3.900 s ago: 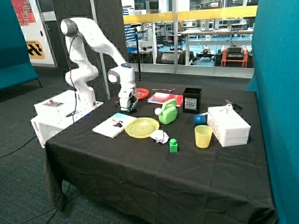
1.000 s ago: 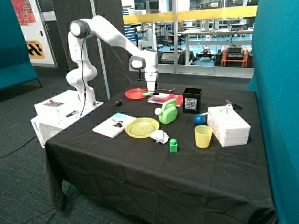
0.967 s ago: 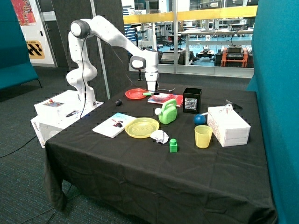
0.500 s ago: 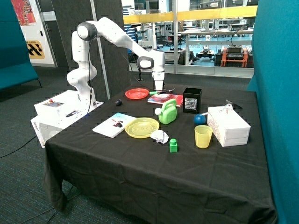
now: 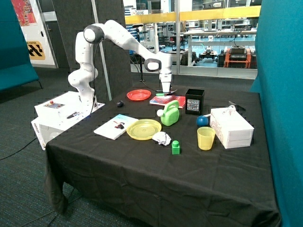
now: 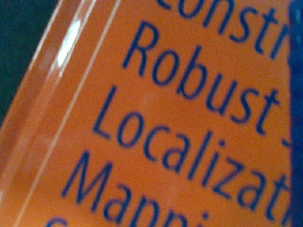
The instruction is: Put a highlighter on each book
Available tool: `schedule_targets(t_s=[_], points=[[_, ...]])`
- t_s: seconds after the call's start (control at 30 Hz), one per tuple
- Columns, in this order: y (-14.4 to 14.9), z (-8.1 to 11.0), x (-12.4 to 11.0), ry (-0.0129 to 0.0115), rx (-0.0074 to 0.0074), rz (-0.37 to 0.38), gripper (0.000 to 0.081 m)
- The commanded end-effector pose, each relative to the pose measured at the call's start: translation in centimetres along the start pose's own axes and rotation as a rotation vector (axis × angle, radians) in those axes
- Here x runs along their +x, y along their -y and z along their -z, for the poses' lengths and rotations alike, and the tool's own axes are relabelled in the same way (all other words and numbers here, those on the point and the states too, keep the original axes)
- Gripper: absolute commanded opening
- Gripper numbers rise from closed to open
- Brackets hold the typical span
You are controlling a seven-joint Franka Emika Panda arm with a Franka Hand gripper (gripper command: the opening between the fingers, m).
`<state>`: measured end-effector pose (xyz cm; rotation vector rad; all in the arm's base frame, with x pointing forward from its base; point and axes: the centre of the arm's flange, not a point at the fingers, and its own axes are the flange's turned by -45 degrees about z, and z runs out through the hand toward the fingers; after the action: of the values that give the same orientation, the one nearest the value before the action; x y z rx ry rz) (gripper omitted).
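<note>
The red book [image 5: 167,100] lies at the back of the black table [image 5: 142,170], between the red plate and the black box. My gripper [image 5: 165,91] hangs just over its far edge, shut on a small green highlighter [image 5: 161,94]. The wrist view is filled by the book's orange-red cover [image 6: 189,118] with dark blue lettering, very close; no fingers show there. The white book [image 5: 116,126] with a light-blue patch lies near the table's left front, beside the yellow plate, with nothing on it.
A red plate [image 5: 138,94], a yellow plate [image 5: 143,128], a green watering can [image 5: 169,113], a black box [image 5: 194,101], a blue ball [image 5: 202,120], a yellow cup [image 5: 206,138], a white box [image 5: 231,126], a green block [image 5: 175,147], crumpled paper [image 5: 162,138] and a small dark object [image 5: 120,103] are on the table.
The arm has swung from the table's left side past the red plate to above the red book, carrying the green highlighter with it.
</note>
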<state>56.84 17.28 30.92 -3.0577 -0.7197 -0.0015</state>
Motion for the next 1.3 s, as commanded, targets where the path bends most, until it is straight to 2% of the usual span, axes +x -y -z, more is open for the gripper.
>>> schedule_targets(t_s=[0.0,0.3,0.37,0.47,0.57,0.67,0.9,1.27], points=[[0.1,-0.9,1.5,0.001,-0.0001,-0.021,0.0],[-0.8,-1.7,1.8,0.001,-0.0001,-0.057,0.0],[-1.0,-1.8,1.8,0.001,-0.0001,-0.06,0.0087],[-1.1,-1.9,1.8,0.001,-0.0001,-0.062,0.0326],[-1.1,-1.9,1.8,0.001,-0.0001,-0.063,0.0508],[-1.1,-1.9,1.8,0.001,-0.0001,-0.065,0.0616],[-1.1,-2.0,1.6,0.001,-0.0001,-0.067,0.0699],[-0.9,-1.7,1.7,0.001,-0.0001,-0.065,0.0733]])
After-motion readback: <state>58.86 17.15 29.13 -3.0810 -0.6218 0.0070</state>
